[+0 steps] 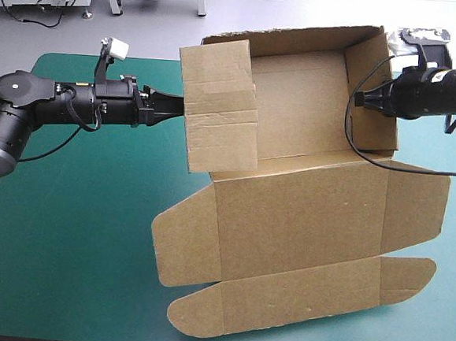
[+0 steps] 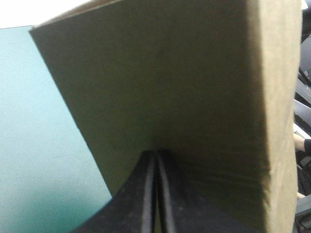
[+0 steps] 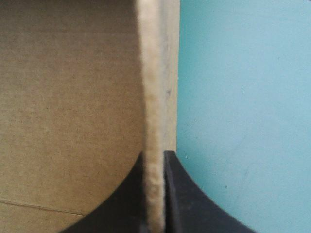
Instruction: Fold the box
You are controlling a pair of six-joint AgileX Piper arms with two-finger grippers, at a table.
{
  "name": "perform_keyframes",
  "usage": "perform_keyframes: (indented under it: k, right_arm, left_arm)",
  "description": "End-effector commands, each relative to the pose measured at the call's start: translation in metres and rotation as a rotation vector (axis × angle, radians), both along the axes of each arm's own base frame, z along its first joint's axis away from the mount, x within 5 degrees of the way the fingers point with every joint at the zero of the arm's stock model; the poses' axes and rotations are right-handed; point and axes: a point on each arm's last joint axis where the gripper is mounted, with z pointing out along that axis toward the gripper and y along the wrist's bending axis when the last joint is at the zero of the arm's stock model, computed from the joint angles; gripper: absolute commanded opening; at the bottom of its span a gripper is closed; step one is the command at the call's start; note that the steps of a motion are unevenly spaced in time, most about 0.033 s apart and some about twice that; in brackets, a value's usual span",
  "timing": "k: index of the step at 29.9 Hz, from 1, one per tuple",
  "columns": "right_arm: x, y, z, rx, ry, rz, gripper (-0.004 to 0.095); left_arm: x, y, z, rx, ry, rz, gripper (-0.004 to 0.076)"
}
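Note:
The brown box point(image 1: 295, 215) lies in the middle of the table, its far half raised into a tray and its lid panel flat toward the front. My left gripper point(image 1: 178, 106) is shut, and its tips press on the outer face of the tall left wall point(image 1: 217, 106). In the left wrist view that wall point(image 2: 170, 87) fills the space just ahead of the left gripper point(image 2: 156, 154). My right gripper point(image 1: 358, 98) is shut on the upright right wall point(image 1: 374, 87). The right wrist view shows the wall's pale edge point(image 3: 154, 73) between the fingers of the right gripper point(image 3: 154, 155).
The lid's rounded tuck flap point(image 1: 296, 302) reaches close to the table's front edge. Bare teal-green cover point(image 1: 73, 229) lies left of the box and in a strip to its right point(image 3: 243, 97). The tray's back wall point(image 1: 294, 35) stands near the far edge.

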Motion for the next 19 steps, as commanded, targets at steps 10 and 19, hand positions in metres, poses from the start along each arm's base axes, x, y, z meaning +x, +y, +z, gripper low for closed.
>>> perform_keyframes:
  k: [10, 19]
  right_arm:
    - [-0.002, 0.002, 0.013, 0.059, -0.06, -0.013, -0.0023]
    - [0.005, 0.002, 0.006, 0.062, -0.04, -0.012, -0.0023]
  left_arm:
    - [-0.022, -0.005, 0.03, -0.124, -0.023, -0.076, 0.0127]
    - [-0.022, -0.005, 0.032, -0.148, -0.016, -0.078, 0.0466]
